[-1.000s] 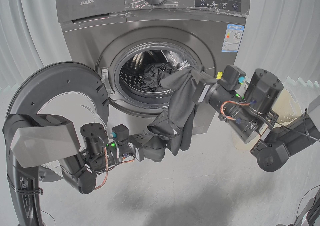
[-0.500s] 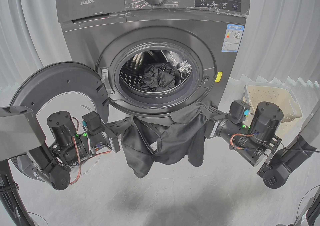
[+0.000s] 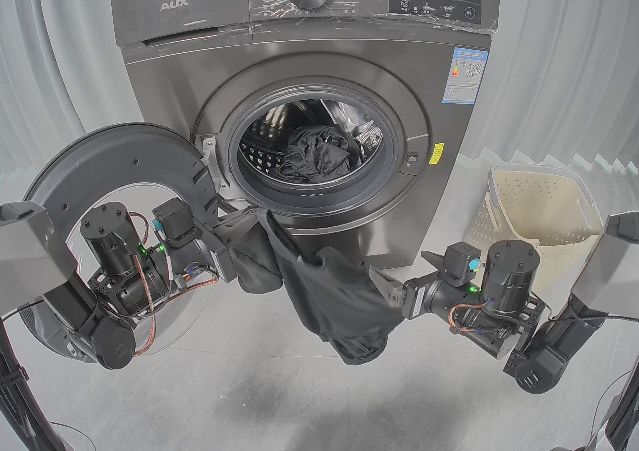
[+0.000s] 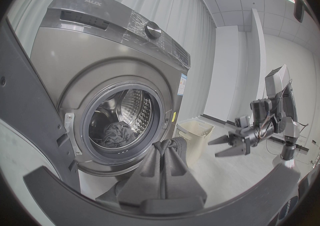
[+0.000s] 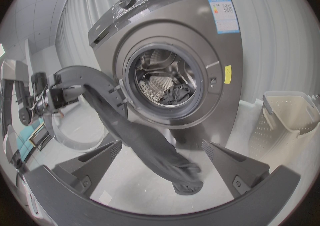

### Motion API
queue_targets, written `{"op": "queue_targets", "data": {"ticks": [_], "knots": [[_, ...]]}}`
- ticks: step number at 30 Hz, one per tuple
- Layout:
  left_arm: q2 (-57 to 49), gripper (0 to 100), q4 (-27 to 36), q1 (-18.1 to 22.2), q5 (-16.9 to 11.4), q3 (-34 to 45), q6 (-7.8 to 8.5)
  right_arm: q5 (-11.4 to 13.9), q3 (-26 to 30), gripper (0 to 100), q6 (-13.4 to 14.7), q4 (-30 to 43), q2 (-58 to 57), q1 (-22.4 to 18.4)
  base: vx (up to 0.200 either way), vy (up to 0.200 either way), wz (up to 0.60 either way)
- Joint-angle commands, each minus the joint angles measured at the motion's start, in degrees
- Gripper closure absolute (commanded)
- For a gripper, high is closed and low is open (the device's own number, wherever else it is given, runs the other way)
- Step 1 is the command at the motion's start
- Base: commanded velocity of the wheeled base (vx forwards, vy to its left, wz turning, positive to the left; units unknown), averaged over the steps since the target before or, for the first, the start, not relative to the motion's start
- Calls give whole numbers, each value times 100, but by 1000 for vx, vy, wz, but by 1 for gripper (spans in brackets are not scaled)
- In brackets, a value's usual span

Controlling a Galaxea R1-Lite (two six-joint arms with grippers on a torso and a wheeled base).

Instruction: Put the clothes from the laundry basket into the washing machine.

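Right gripper [image 4: 216,148] has released, fingers spread; left gripper [image 3: 229,242] pinches the black garment [image 3: 333,299], whose tail below those fingers must clear the drum rim [image 3: 319,193].

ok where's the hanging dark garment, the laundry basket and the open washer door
dark garment [image 3: 333,302], head view, middle of the hanging cloth
laundry basket [image 3: 532,219], head view, perforated wall
washer door [image 3: 113,156], head view, upper dark rim of the open door

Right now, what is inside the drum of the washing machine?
Crumpled dark clothing lies on the floor of the drum. Whether anything lies under it cannot be seen: the pile covers that part.
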Motion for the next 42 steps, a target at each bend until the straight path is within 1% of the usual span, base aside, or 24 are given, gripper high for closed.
{"op": "queue_targets", "data": {"ticks": [1,6,9,11,15,18,19,20,21,25,32,33,34,35,38,42], "knots": [[-86,100,-4,-45,8,-30,-2,157,204,0,-38,-5,335,12,0,0,0],[-51,100,-4,-62,79,-118,-2,297,292,0,-29,-58,450,30,0,0,0],[-42,100,-4,-80,87,-126,-2,535,222,0,-82,-331,652,38,0,0,0],[-51,100,-4,-80,87,-126,7,649,186,0,-152,-506,784,47,0,0,0],[-86,100,-4,-80,79,-91,-2,763,107,0,-284,-568,1012,47,0,0,0],[-130,100,-12,-89,26,-30,25,789,-130,0,-293,-559,1144,30,0,0,0],[-165,100,-12,-89,8,-12,25,833,-244,0,-293,-524,1170,21,0,0,0],[-165,100,-12,-89,8,-12,25,833,-262,0,-293,-524,1170,21,0,0,0],[-218,100,-12,-97,-18,5,33,886,-446,0,-293,-462,1232,-6,0,0,0],[-446,100,-4,-124,-141,5,7,886,-912,0,-293,-278,1425,-23,0,0,0],[-736,100,-4,-212,-176,14,-230,895,-1844,0,-284,408,1750,12,0,0,0],[-772,100,-4,-220,-176,23,-239,895,-2011,0,-284,504,1838,12,0,0,0],[-772,100,-4,-220,-176,23,-239,895,-2064,0,-284,539,1865,12,0,0,0],[-772,100,-4,-238,-176,23,-239,895,-2354,0,-284,724,1988,21,0,0,0],[-772,100,-4,-247,-167,23,-239,895,-2925,0,-275,1128,2137,38,0,0,0],[-772,100,-4,-291,-159,23,-248,825,-3443,0,-258,1383,2418,47,0,0,0]]}}
